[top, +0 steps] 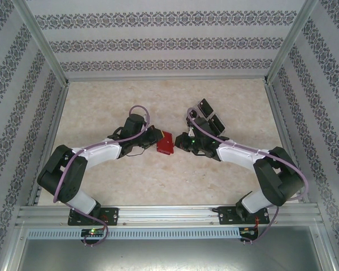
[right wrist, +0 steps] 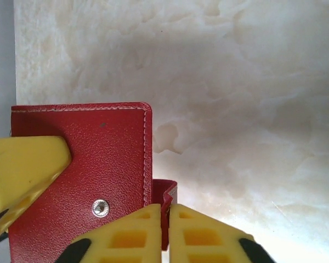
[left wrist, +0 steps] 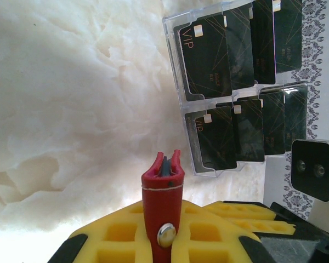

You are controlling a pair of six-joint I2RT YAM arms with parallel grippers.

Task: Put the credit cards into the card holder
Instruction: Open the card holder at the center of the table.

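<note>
The card holder (top: 165, 143), a red folding wallet, hangs above the table between both grippers. My left gripper (top: 156, 139) is shut on it; in the left wrist view the wallet (left wrist: 163, 192) stands edge-on between the yellow fingers (left wrist: 115, 235), grey pockets showing at its top. My right gripper (right wrist: 166, 211) is shut on the wallet's red snap tab (right wrist: 170, 189), beside the closed wallet face (right wrist: 98, 159). The left gripper's yellow finger (right wrist: 22, 170) presses that face. Several black credit cards (left wrist: 208, 55) sit in a clear slotted rack (left wrist: 181, 93).
The clear rack with the cards (top: 210, 116) lies on the marble table (top: 101, 107) just behind my right arm. Patterned walls and metal rails (top: 56, 73) close in the table on three sides. A white and black block (left wrist: 315, 169) shows at the right edge.
</note>
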